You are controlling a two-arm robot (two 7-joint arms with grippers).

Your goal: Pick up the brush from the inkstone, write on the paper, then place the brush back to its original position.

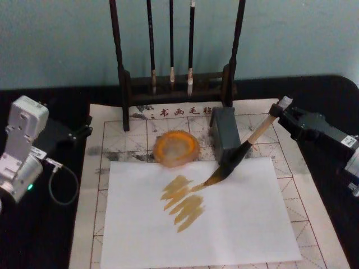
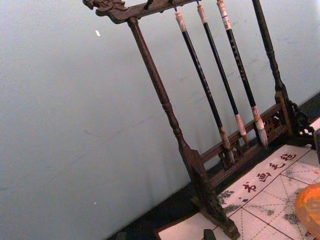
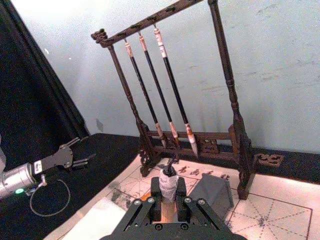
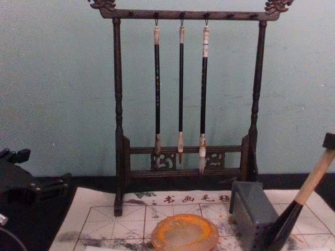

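Lying across the table, the paper (image 1: 112, 140) with its red grid carries a plain white sheet (image 1: 235, 224) on its near half, marked with ochre strokes (image 1: 182, 202). Just beyond that sheet sits the inkstone (image 1: 176, 148), with a grey block (image 1: 224, 131) to its right. The brush (image 1: 241, 151) slants down from the right, its bristles touching the sheet at the strokes' far right end. Your right gripper (image 3: 168, 189) is clamped on its white-wrapped end. The left gripper (image 1: 84, 130) sits parted and empty at the left. You look to be mid-writing. Next, lift clear, carry the brush far and left, and lay it on the inkstone.
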